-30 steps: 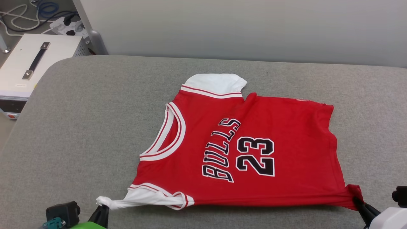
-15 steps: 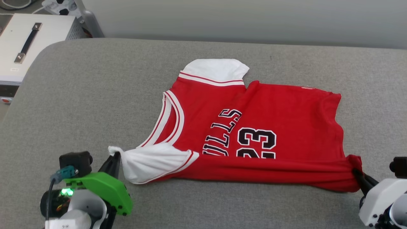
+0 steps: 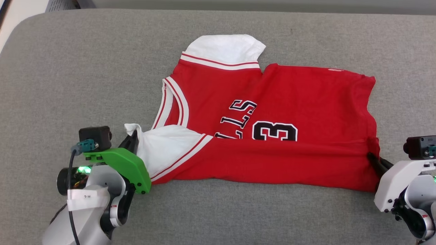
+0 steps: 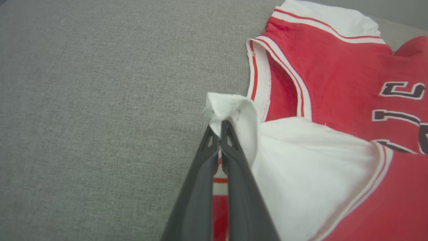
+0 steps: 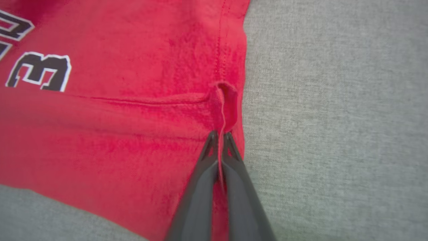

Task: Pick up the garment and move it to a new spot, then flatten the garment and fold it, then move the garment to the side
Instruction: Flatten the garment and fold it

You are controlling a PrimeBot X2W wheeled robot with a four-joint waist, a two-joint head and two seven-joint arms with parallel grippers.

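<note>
While both arms have carried the near edge of the shirt [image 3: 306, 95] up and over toward the far side, the lower half of the lettering [image 3: 274, 131] has gone under a red flap, so the first fold looks under way rather than finished. The whole head picture has also shifted, which is the camera tipping down, not the shirt sliding. The left gripper [image 3: 134, 136] is clenched on the bunched tip of the white near sleeve [image 3: 167, 144]; the right gripper [image 3: 372, 158] is pinched tight on the red hem corner [image 5: 224, 97]. The shirt lies mid-way across the grey cushion [image 3: 68, 68], with the collar [image 3: 174, 102] to the left and the hem to the right. The far sleeve [image 3: 224, 47] lies flat, and bare cushion runs beyond it and out to both sides, leaving room to lay the flap down.
</note>
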